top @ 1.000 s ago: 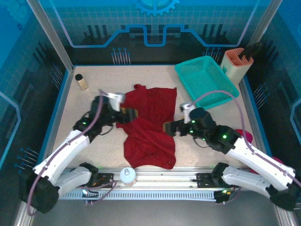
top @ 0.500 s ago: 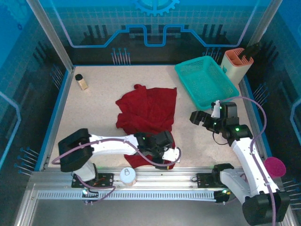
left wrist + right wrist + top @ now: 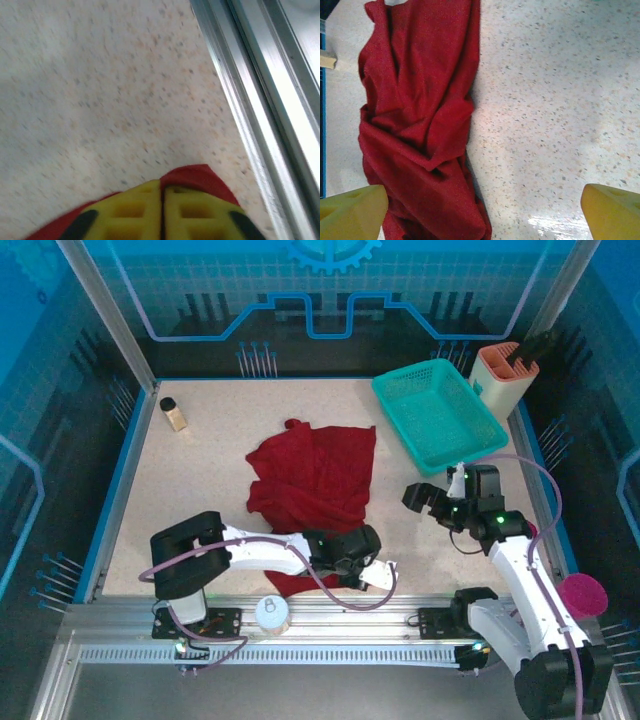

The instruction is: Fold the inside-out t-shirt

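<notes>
A: Surface and room?
B: The counter (image 3: 200, 500) is pale and speckled. It has a blue strip down each side and an aluminium rail (image 3: 340, 625) across its near edge. Translucent blue panels (image 3: 330, 300) with line graphics close the bay at the far side and on both flanks.

A: Garment position?
B: The inside-out t-shirt (image 3: 315, 475) lies crumpled mid-counter, dark red, running from the centre down to the near rail. It is not flat, and the right wrist view shows deep folds.

A: Left jaws?
B: The left arm (image 3: 255, 548) lies low along the near edge, reaching right. The left jaws are pressed together, with red cloth pinched at the yellow pads (image 3: 135, 215). That is the shirt's near end, just beside the rail.

A: Right jaws?
B: The right arm (image 3: 520, 560) stands right of the shirt. The right jaws are spread wide and hold nothing, raised over bare counter and clear of the cloth.

A: Other items?
B: There is a teal basket (image 3: 440, 415) at the far right, with a peach holder (image 3: 503, 375) in the corner beyond it. A small bottle (image 3: 174, 414) stands far left. A round container (image 3: 272, 613) sits on the rail, and a pink disc (image 3: 583, 593) lies off the counter at near right.
</notes>
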### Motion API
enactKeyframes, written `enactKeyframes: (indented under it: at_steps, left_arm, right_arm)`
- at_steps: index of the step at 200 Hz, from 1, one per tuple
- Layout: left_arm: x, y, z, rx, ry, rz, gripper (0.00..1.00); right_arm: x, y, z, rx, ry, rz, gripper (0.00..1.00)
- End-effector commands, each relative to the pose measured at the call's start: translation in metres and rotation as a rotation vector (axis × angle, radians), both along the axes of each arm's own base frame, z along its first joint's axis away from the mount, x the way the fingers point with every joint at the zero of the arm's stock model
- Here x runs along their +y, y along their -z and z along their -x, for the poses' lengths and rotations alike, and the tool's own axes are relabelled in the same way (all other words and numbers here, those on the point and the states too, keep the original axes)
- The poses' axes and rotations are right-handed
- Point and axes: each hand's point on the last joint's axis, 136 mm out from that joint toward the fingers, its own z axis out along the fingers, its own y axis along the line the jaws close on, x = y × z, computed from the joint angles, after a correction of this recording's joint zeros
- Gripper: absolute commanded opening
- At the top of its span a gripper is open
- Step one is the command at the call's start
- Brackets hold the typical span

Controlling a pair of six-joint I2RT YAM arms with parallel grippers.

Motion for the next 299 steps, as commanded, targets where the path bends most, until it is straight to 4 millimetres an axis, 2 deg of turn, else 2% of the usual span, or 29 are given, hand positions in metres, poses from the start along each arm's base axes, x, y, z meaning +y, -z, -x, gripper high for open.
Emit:
enactKeyframes:
  at_steps: [1,8,22,38,56,74,102,127,155,188,195,209,216,222,231,244,254,269,282,285,299]
  left_arm:
    - [-0.026,-0.035,-0.015,-0.075,-0.032,0.18,0.0]
    - [-0.027,-0.046,-0.026,-0.086,-0.073,0.217,0.0]
    - [-0.023,-0.076,-0.055,-0.07,-0.202,0.303,0.0]
    - [-0.006,-0.113,-0.089,-0.027,-0.351,0.407,0.0]
    - [0.016,-0.154,-0.116,-0.001,-0.458,0.554,0.0]
    - [0.036,-0.18,-0.132,-0.005,-0.525,0.637,0.0]
    - [0.057,-0.198,-0.147,-0.049,-0.592,0.653,0.0]
    - [0.067,-0.211,-0.154,-0.045,-0.63,0.682,0.0]
    - [0.067,-0.22,-0.153,-0.044,-0.62,0.705,0.0]
    - [0.068,-0.226,-0.154,-0.041,-0.624,0.719,0.0]
    - [0.069,-0.227,-0.154,-0.045,-0.626,0.719,0.0]
    - [0.071,-0.23,-0.155,-0.05,-0.637,0.717,0.0]
    - [0.073,-0.233,-0.155,-0.053,-0.64,0.719,0.0]
    - [0.075,-0.234,-0.156,-0.059,-0.649,0.72,0.0]
    - [0.081,-0.239,-0.158,-0.072,-0.662,0.722,0.0]
    - [0.099,-0.249,-0.163,-0.1,-0.718,0.719,0.0]
    - [0.12,-0.263,-0.168,-0.106,-0.784,0.732,0.0]
    - [0.169,-0.292,-0.18,-0.02,-0.954,0.806,0.0]
    - [0.216,-0.312,-0.186,0.049,-1.139,0.879,0.0]
    - [0.223,-0.318,-0.185,0.059,-1.166,0.894,0.0]
    - [0.248,-0.343,-0.177,0.062,-1.24,0.926,0.0]
  right_arm:
    - [-0.004,0.01,0.007,0.019,0.032,-0.012,1.0]
    - [0.0,0.01,0.01,0.015,0.01,-0.03,1.0]
    - [0.011,0.009,0.017,-0.003,-0.051,-0.076,0.92]
    - [0.03,0.0,0.025,-0.058,-0.159,-0.13,0.87]
    - [0.056,0.003,0.039,-0.097,-0.309,-0.092,0.91]
    - [0.094,0.006,0.056,-0.177,-0.494,-0.053,0.92]
    - [0.152,0.003,0.085,-0.36,-0.713,-0.1,0.9]
    - [0.177,0.02,0.096,-0.407,-0.784,-0.011,0.93]
    - [0.192,0.038,0.084,-0.447,-0.819,0.107,0.96]
    - [0.216,0.051,0.07,-0.512,-0.865,0.119,0.96]
    - [0.225,0.053,0.071,-0.513,-0.889,0.103,0.92]
    - [0.243,0.057,0.074,-0.51,-0.945,0.07,0.75]
    - [0.249,0.06,0.072,-0.513,-0.953,0.071,0.58]
    - [0.253,0.059,0.07,-0.533,-0.953,0.068,0.36]
    - [0.252,0.054,0.066,-0.56,-0.927,0.074,0.0]
    - [0.24,0.04,0.063,-0.591,-0.873,0.092,0.0]
    - [0.221,0.028,0.062,-0.603,-0.837,0.147,0.0]
    - [0.19,0.002,0.062,-0.623,-0.834,0.281,0.0]
    - [0.165,-0.037,0.059,-0.681,-0.82,0.395,0.0]
    - [0.16,-0.045,0.058,-0.691,-0.818,0.42,0.0]
    - [0.147,-0.106,0.055,-0.776,-0.806,0.487,0.0]
